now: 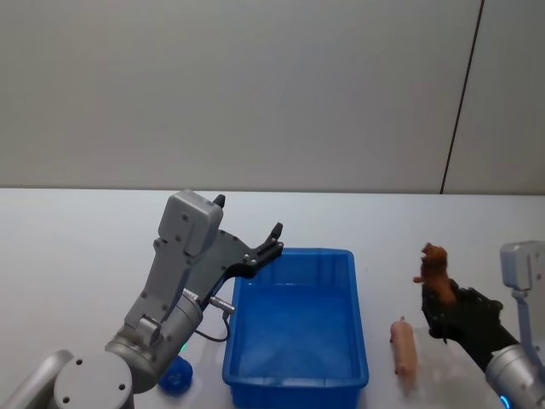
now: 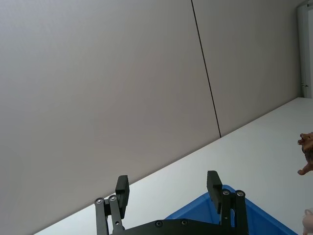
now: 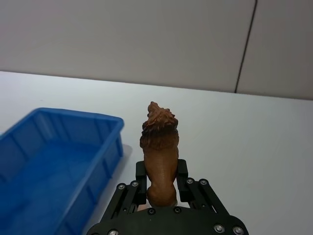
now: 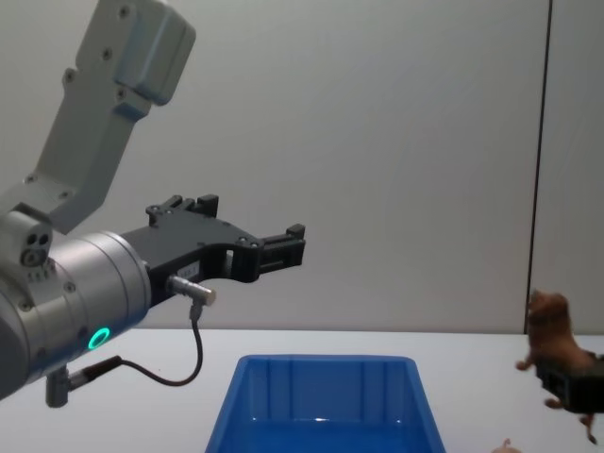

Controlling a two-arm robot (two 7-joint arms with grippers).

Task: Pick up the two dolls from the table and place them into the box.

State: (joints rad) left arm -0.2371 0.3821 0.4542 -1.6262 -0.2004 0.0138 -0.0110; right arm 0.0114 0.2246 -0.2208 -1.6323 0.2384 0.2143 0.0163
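Hovering left gripper (image 1: 249,217): held in the air above the table (image 1: 77,256), near the left rear corner of the box; its jaws are spread wide and nothing is gripped between them.
Left fingers (image 2: 213,185): seen against the grey wall (image 2: 98,73), with a blue corner of the box below them.
Small blue thing (image 1: 176,376): set on the table by the left front corner of the box, close to the left arm; it is partly hidden and may be a cap or lid.
Box (image 1: 294,392): placed on the table in the middle, between the two arms; its blue floor and inner walls are open to the head view.
Pink doll (image 1: 404,347): laid flat on the table just right of the box, apart from its wall, with its length running front to back.
Brown doll (image 1: 436,271): held upright and clear of the table, right of the box and behind the pink doll, with its head raised above the fingertips.
Right gripper (image 3: 162,176): positioned at the right side above the table; its jaws are closed narrowly on the lower body of the brown doll.
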